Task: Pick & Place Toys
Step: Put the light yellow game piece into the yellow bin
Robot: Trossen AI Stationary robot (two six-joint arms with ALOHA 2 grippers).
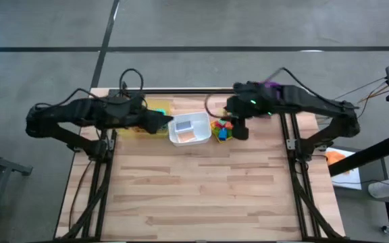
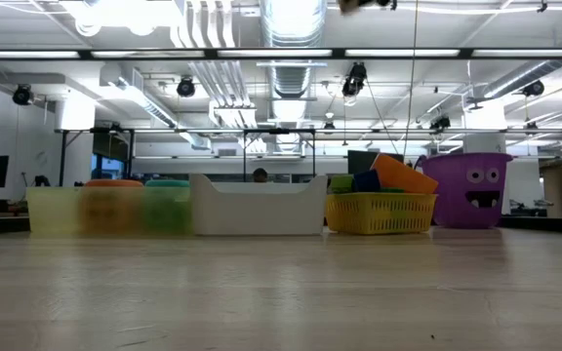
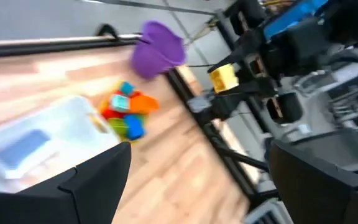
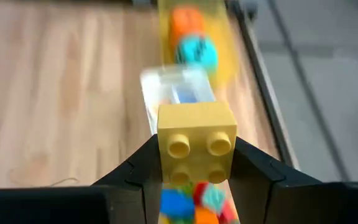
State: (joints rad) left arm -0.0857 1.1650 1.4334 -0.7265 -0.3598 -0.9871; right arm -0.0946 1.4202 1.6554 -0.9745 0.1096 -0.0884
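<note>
A yellow four-stud plastic building block (image 4: pixel 196 142) sits pinched between dark gripper fingers above a heap of red, blue, green and orange blocks (image 1: pixel 221 128) near the tabletop's far edge, while an orange die (image 4: pixel 187 22) and a teal die (image 4: pixel 197 51) lie side by side farther along that edge.

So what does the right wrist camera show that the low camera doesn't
Only the right wrist view shows the right gripper, its fingers shut on a yellow block, and the wooden slats of the table from above. Only the low view shows the purple bucket and the room's ceiling lights. Both show the white tray, with the orange die and teal die beside it.
</note>
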